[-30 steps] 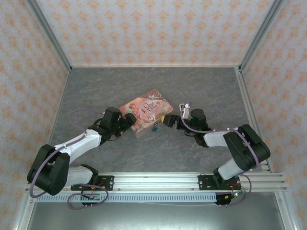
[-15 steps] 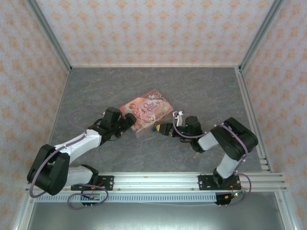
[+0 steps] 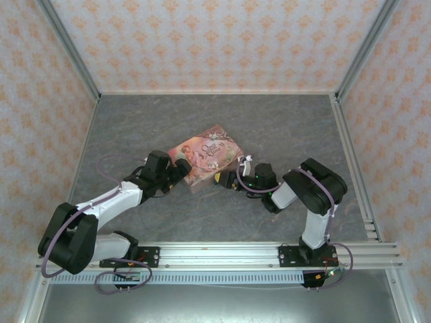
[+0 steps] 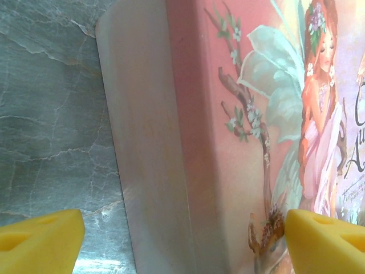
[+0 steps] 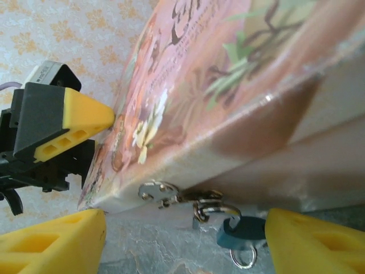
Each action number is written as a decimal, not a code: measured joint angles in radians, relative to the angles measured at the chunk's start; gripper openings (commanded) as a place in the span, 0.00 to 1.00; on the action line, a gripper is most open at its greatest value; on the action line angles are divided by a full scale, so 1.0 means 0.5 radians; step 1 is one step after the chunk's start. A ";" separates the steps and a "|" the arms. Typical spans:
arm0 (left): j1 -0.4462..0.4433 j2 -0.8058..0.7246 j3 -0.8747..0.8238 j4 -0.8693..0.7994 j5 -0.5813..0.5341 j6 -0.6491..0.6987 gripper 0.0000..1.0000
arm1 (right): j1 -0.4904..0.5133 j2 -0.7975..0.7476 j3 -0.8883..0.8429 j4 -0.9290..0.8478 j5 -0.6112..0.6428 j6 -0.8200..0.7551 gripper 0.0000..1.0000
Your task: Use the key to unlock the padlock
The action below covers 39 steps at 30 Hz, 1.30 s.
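**Padlock.** The padlock (image 5: 244, 228) hangs at the near lower edge of the pink box (image 3: 205, 151), just above the grey surface (image 3: 269, 128). It is linked to a small metal hasp (image 5: 162, 191) on the box's side wall. A small ring (image 5: 242, 258) dangles under the lock body. The key cannot be made out.

**Right fingers.** The right fingers (image 3: 226, 180) are low at the box's near corner, spread apart and holding nothing. In the right wrist view the padlock lies in the gap between them. It is well clear of the tip at the picture's left (image 5: 51, 240) and just beside the tip at the picture's right (image 5: 313, 240). Whether it touches that tip cannot be told.

**Left fingers.** The left fingers (image 3: 180, 169) are at the box's left corner, also spread wide and gripping nothing. In the left wrist view one tip (image 4: 37, 242) hangs over bare surface. The other tip (image 4: 325, 242) hangs over the illustrated lid, so the box's edge runs between them. From the right wrist view, one of these yellow tips (image 5: 85, 117) meets the far edge of the lid.

**Container.** The box lies flat with its lid closed. Its contents are hidden.
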 measured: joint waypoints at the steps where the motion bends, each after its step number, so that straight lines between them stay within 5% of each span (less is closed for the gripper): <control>1: 0.000 0.000 0.001 0.000 0.000 0.000 0.90 | 0.000 0.010 0.011 0.012 -0.002 0.002 0.69; 39: 0.000 0.036 0.028 -0.003 0.002 0.002 0.90 | 0.016 0.121 0.013 0.101 -0.079 0.034 0.33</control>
